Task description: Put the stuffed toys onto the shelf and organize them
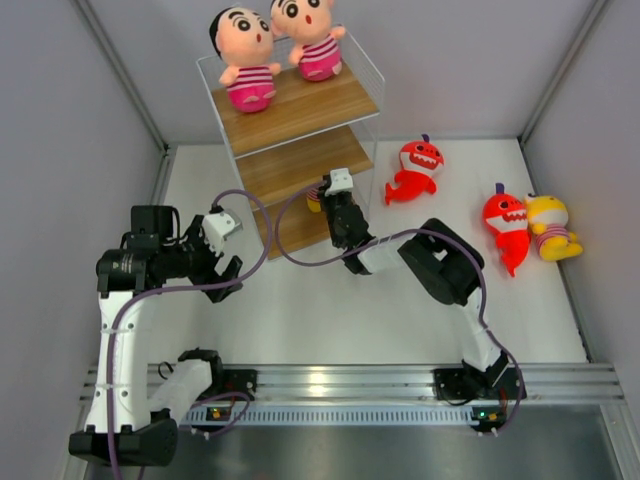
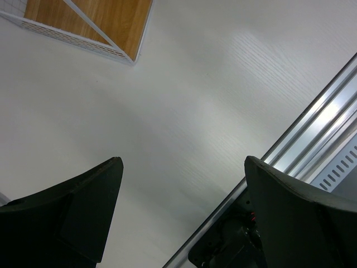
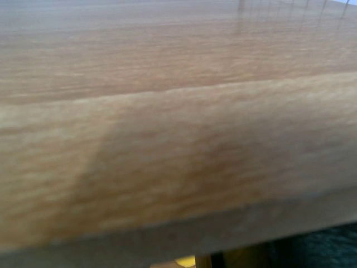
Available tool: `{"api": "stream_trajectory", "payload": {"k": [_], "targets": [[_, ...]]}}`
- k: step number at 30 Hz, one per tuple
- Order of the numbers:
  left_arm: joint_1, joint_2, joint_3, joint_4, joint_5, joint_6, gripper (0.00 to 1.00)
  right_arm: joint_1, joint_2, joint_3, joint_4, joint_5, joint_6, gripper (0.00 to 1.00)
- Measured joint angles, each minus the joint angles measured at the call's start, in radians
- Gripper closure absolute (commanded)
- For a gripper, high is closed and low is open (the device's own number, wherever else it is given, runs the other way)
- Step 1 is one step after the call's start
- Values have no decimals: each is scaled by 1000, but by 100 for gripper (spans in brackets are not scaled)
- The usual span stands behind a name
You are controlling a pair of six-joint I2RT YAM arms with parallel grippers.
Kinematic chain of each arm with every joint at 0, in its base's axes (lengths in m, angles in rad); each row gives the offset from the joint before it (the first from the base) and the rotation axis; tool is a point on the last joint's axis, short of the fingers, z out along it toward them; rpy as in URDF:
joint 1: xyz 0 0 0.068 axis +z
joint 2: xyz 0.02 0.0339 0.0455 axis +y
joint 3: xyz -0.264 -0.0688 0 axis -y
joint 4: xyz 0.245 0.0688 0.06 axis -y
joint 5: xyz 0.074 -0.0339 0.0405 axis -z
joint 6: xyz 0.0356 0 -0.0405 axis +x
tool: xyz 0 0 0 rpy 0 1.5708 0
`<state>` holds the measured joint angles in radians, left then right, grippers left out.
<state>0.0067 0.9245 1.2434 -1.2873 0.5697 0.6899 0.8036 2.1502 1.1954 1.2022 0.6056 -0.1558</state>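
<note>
The shelf (image 1: 300,112) stands at the back of the table, with two boy dolls (image 1: 246,60) (image 1: 313,38) on its top board. One red shark (image 1: 415,170) lies right of the shelf. Another red shark (image 1: 505,228) lies beside a yellow doll (image 1: 551,228) at the far right. My right gripper (image 1: 326,196) reaches in under the middle board, where a bit of yellow toy (image 1: 314,201) shows. The right wrist view is filled by a wooden board (image 3: 178,111), with a yellow sliver (image 3: 187,261) below it and no fingers showing. My left gripper (image 1: 226,272) (image 2: 181,162) hangs open over bare table, holding nothing.
Grey walls close in the table on the left, back and right. A metal rail (image 1: 330,382) (image 2: 312,134) runs along the near edge by the arm bases. A corner of the shelf's bottom board (image 2: 95,22) shows in the left wrist view.
</note>
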Motion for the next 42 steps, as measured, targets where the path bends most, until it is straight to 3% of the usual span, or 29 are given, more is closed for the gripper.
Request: {"api": "stream_trajectory", "payload": {"k": [3, 10, 22, 42], "targets": [[0, 0, 0, 0, -2, 0, 4, -1, 0, 3, -6, 0, 1, 67], [0, 0, 0, 0, -3, 0, 4, -2, 0, 1, -6, -4, 3, 45], [0, -10, 0, 0, 0, 0, 4, 10, -52, -70, -6, -28, -23, 21], [0, -13, 0, 0, 1, 1, 4, 33, -151, -153, -2, -61, -35, 7]]}}
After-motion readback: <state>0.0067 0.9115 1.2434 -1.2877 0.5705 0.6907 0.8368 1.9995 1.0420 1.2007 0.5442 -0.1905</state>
